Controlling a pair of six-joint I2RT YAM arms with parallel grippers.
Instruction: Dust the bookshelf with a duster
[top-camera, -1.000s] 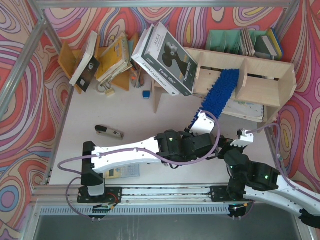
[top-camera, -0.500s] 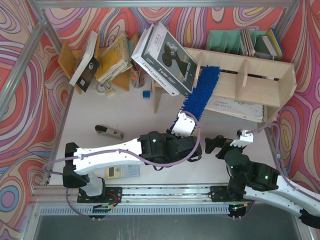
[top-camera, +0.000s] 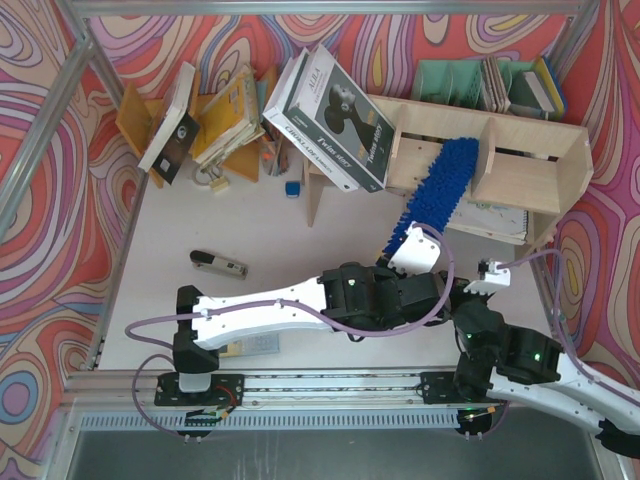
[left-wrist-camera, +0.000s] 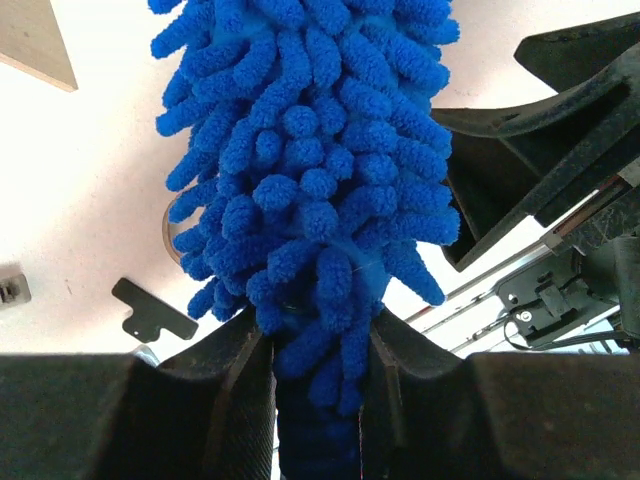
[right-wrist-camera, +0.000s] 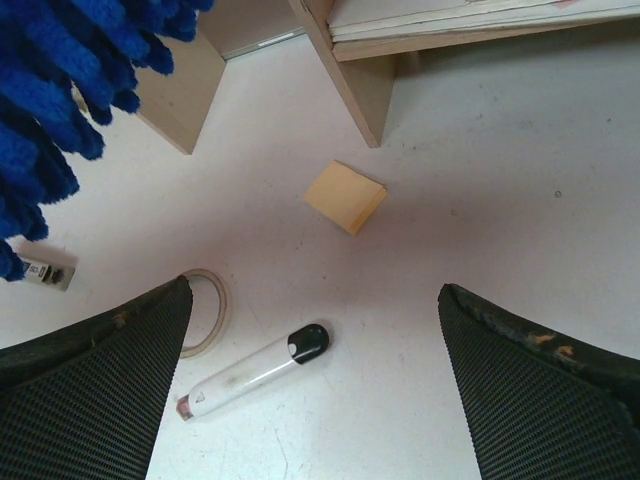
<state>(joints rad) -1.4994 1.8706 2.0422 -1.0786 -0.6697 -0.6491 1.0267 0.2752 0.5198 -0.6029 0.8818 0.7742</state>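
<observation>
The blue fluffy duster (top-camera: 440, 185) slants up from my left gripper (top-camera: 402, 247) onto the upper tier of the plywood bookshelf (top-camera: 530, 170), its tip beside the middle divider. In the left wrist view the left gripper (left-wrist-camera: 320, 350) is shut on the duster (left-wrist-camera: 310, 180) at its handle end. My right gripper (right-wrist-camera: 315, 300) is open and empty, well above the table in front of the shelf. In the top view it is mostly hidden under the left arm. The duster's fluff (right-wrist-camera: 50, 110) and the bookshelf's foot (right-wrist-camera: 355, 85) show in the right wrist view.
A white-and-black marker pen (right-wrist-camera: 255, 372), a tape ring (right-wrist-camera: 205, 310) and a yellow note pad (right-wrist-camera: 345, 196) lie under the right gripper. A big black-and-white box (top-camera: 330, 105) leans on the shelf's left end. A teal organizer (top-camera: 450, 80) stands behind, an orange rack (top-camera: 140, 120) at far left.
The left arm swung the duster left to the shelf's left end, then back right to the middle divider. The right arm has barely moved.
</observation>
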